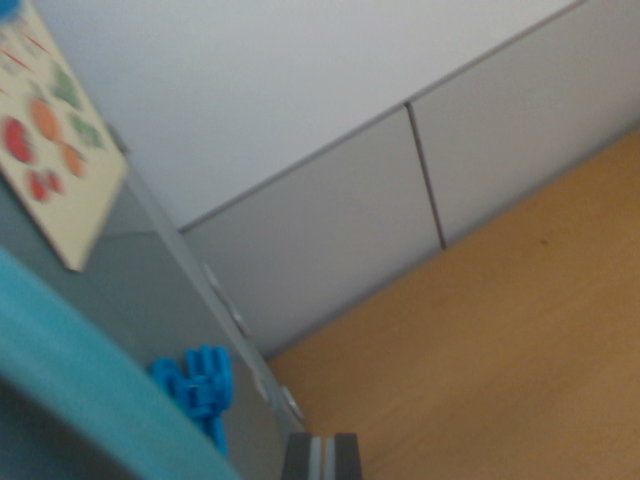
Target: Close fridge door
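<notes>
Only pictures | fruit chart on fridge door | no legible writing

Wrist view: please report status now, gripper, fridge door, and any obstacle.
Gripper barely in frame at bottom edge, state unreadable. Teal fridge door at the wrist view's left, close to camera; whether it is shut cannot be told. Wooden floor beside it bare, nothing blocking seen.

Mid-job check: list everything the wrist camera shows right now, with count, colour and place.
Picture card with fruit shapes: one, cream with red, orange and green, upper left.
Fridge surface: one, grey-green, left side.
Teal edge: one, teal, lower left, blurred.
Blue plastic piece: one, bright blue, bottom left of centre.
Grey panels: two, light grey, centre to upper right.
White wall: one, top.
Wooden surface: one, tan, lower right.
Gripper: one, grey, bottom edge, tips only.
</notes>
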Motion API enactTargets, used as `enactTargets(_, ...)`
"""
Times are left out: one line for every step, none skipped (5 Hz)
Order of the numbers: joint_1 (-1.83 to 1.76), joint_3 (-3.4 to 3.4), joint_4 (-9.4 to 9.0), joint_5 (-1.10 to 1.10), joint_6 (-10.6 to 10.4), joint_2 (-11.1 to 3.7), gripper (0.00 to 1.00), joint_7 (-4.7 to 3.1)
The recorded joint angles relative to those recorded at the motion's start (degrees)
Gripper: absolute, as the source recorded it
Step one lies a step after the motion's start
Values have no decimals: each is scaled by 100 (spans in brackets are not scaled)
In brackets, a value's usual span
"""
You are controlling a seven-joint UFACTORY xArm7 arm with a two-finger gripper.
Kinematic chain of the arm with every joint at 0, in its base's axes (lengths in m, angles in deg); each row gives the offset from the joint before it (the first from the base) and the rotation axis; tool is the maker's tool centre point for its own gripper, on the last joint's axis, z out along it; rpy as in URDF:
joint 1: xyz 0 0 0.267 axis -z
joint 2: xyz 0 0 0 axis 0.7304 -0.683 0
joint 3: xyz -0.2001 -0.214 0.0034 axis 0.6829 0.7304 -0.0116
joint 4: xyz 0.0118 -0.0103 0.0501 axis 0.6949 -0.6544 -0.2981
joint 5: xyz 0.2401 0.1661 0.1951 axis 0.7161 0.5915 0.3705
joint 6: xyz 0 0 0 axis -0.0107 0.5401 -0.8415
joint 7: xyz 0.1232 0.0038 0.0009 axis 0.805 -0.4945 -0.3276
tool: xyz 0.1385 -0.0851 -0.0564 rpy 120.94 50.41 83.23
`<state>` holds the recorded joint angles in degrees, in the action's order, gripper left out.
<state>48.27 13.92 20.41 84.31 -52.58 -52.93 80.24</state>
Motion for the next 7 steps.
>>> enactTargets(0, 4, 84, 0, -18, -261, 100, 0)
enactTargets(0, 4, 84, 0, -18, -261, 100, 0)
enactTargets(0, 5, 178, 0, -42, -502, 100, 0)
enactTargets(0, 5, 178, 0, -42, -502, 100, 0)
enactTargets(-2, 5, 278, 0, -65, -782, 100, 0)
enactTargets(-2, 5, 278, 0, -65, -782, 100, 0)
enactTargets(-10, 3, 383, 0, -72, -1045, 100, 0)
